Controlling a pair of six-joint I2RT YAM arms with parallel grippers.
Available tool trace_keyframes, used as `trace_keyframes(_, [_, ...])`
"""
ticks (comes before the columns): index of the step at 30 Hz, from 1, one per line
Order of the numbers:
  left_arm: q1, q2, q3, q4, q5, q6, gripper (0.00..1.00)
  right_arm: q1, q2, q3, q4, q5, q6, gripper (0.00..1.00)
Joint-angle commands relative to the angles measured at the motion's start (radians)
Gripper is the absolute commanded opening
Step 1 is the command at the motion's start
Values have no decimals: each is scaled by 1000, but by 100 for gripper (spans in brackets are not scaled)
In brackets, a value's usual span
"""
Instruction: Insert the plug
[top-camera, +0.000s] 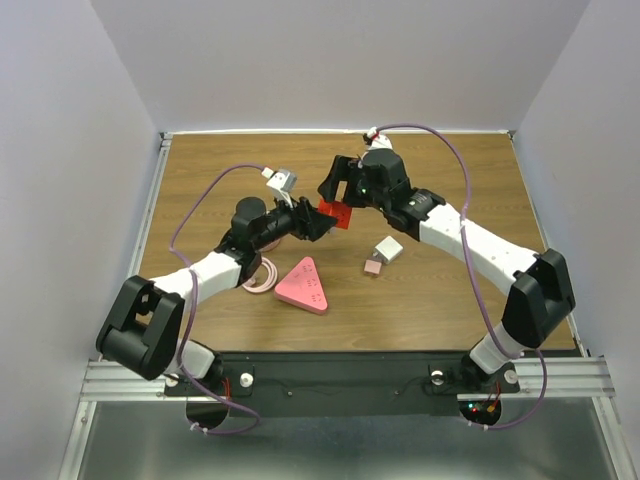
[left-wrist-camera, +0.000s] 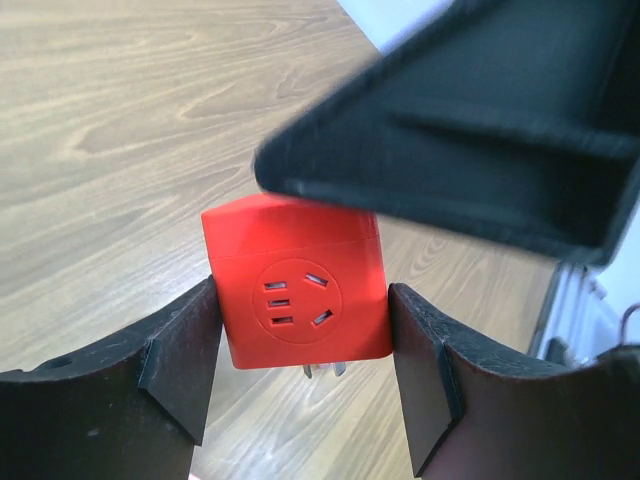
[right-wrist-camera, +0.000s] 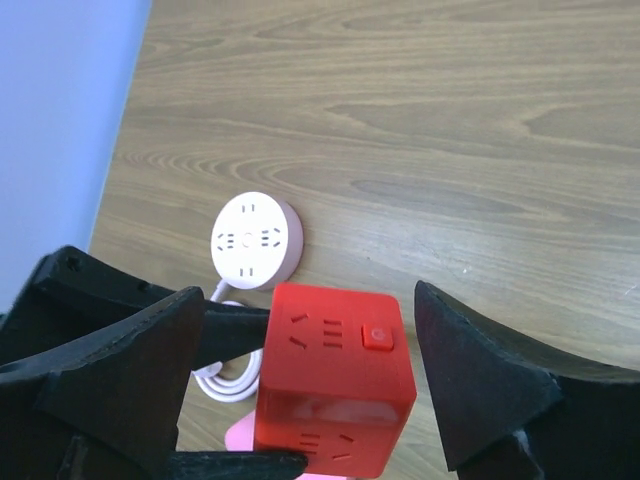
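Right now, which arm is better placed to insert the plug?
Left: the left gripper clamps the red cube, prongs showing; the round socket lies beside that arm; right gripper is open.

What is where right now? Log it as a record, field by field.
plug: red cube plug, prongs showing at its lower face
left fingers: shut on the plug's sides
right fingers: open, straddling the plug
socket: round white socket, flat on the table, corded
elsewhere: pink triangle, white block, pink block
inserted: not yet
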Motion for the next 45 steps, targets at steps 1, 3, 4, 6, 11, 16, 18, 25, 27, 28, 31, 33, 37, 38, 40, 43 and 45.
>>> trace_keyframes(1, [-13, -78, -24, 89, 45, 167, 0, -23, -60, 22, 17, 9, -34, 94])
trace_keyframes(3, [-21, -90, -42, 97, 53, 203, 0, -34, -77, 20, 9, -15, -45, 96])
trace_keyframes(4, [-24, -98, -50, 102, 51, 203, 0, -34, -85, 22, 1, -20, -48, 98])
trace_keyframes(6, [-33, -124, -70, 103, 30, 237, 0, -49, -99, 31, -23, -40, -60, 99])
trace_keyframes(11, [-64, -165, -85, 100, -21, 312, 0, -95, -106, 39, -112, -144, -97, 100])
trace_keyframes(16, [-82, -176, -75, 74, -48, 361, 0, -95, -93, 42, -160, -337, -132, 99])
trace_keyframes(18, [-90, -179, -75, 66, -71, 387, 0, -95, -94, 31, -161, -396, -126, 99])
trace_keyframes(25, [-131, -228, -111, 46, -203, 477, 0, -97, -116, 13, -171, -474, -115, 99])
trace_keyframes(27, [-145, -253, -124, 54, -243, 491, 0, -97, -113, 7, -172, -493, -106, 99])
trace_keyframes(28, [-159, -263, -134, 60, -289, 502, 0, -97, -111, -3, -172, -493, -104, 99])
trace_keyframes(31, [-167, -290, -151, 80, -326, 505, 0, -97, -111, -21, -172, -500, -103, 99])
trace_keyframes(33, [-171, -285, -151, 82, -343, 502, 0, -95, -112, -35, -169, -511, -104, 99])
trace_keyframes(37, [-197, -265, -136, 83, -430, 501, 0, -95, -138, -70, -163, -514, -95, 99])
trace_keyframes(38, [-203, -262, -131, 83, -447, 501, 0, -97, -148, -81, -158, -504, -92, 99])
trace_keyframes(40, [-217, -245, -111, 77, -467, 502, 0, -97, -183, -105, -134, -471, -72, 99])
trace_keyframes(43, [-234, -225, -93, 77, -470, 502, 0, -95, -220, -161, -77, -441, -45, 99])
trace_keyframes(45, [-254, -202, -81, 88, -508, 502, 0, -97, -235, -182, -62, -412, -34, 99])
